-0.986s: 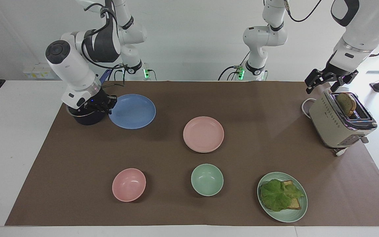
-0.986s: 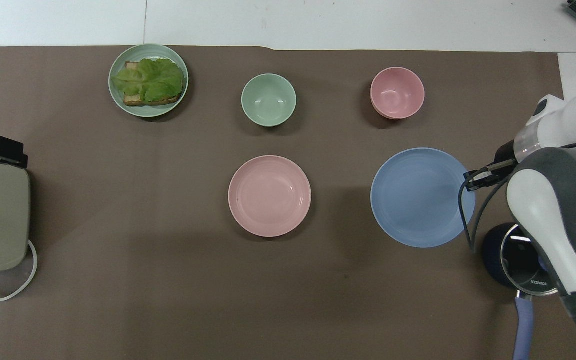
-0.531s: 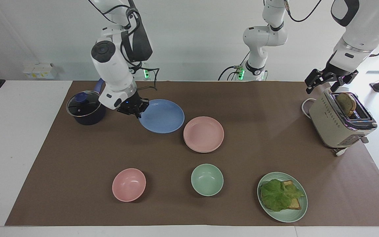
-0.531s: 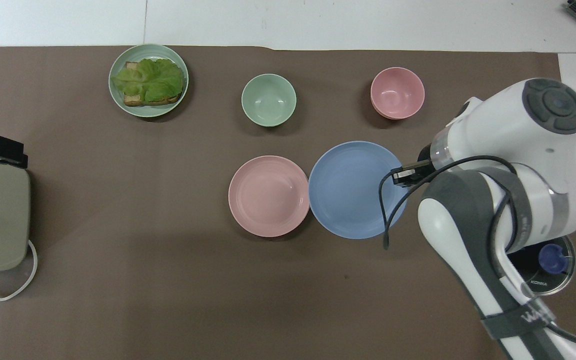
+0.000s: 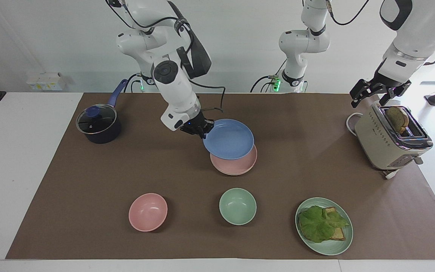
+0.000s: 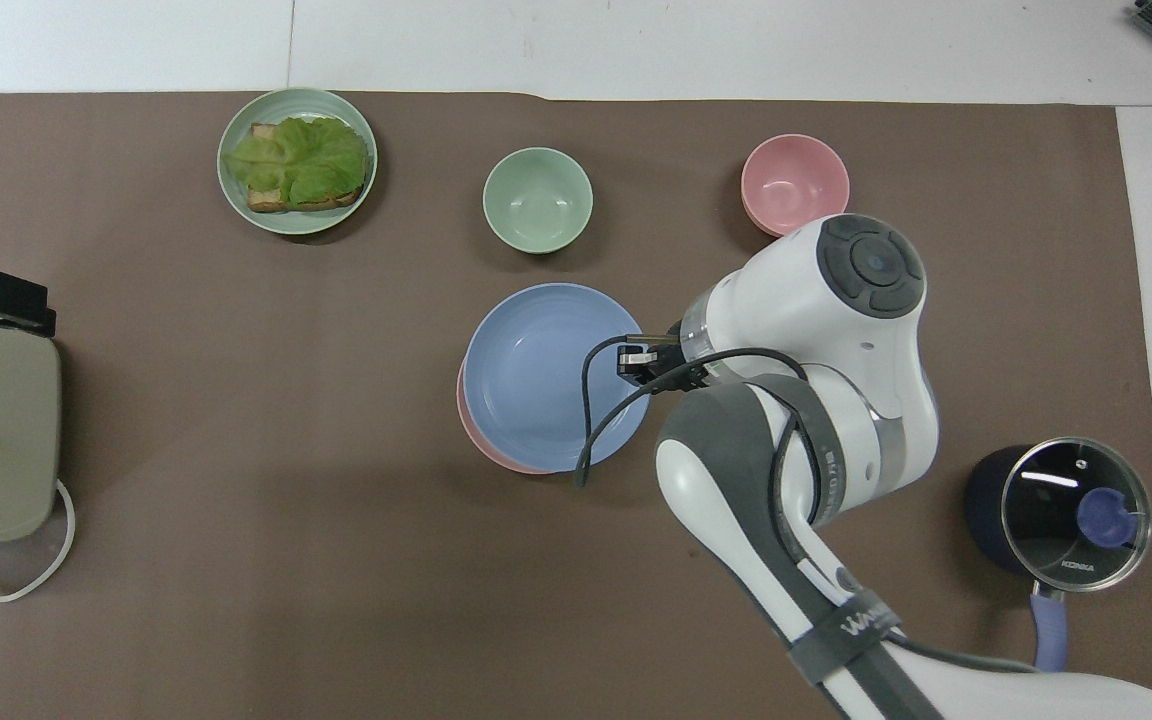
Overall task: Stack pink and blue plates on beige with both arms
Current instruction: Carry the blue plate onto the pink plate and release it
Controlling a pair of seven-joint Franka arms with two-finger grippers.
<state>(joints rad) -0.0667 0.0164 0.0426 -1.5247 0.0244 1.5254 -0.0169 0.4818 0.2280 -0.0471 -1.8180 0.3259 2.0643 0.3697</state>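
My right gripper (image 5: 203,133) is shut on the rim of the blue plate (image 5: 229,139), on the edge toward the right arm's end. It holds the plate slightly tilted in the air over the pink plate (image 5: 234,167). From overhead the blue plate (image 6: 546,375) covers most of the pink plate (image 6: 476,440), leaving only a crescent showing. The right gripper (image 6: 639,362) sits partly under its own wrist. My left gripper (image 5: 369,99) hangs open above the toaster, holding nothing.
A dark pot with a glass lid (image 5: 97,124) stands near the right arm. A pink bowl (image 5: 148,211), a green bowl (image 5: 238,206) and a green plate with lettuce and toast (image 5: 324,225) line the edge farthest from the robots. The toaster (image 5: 391,139) holds bread.
The right arm has lifted the blue plate from beside the pot and carried it toward the table's middle, until it hangs over the pink plate. The left arm has not moved.
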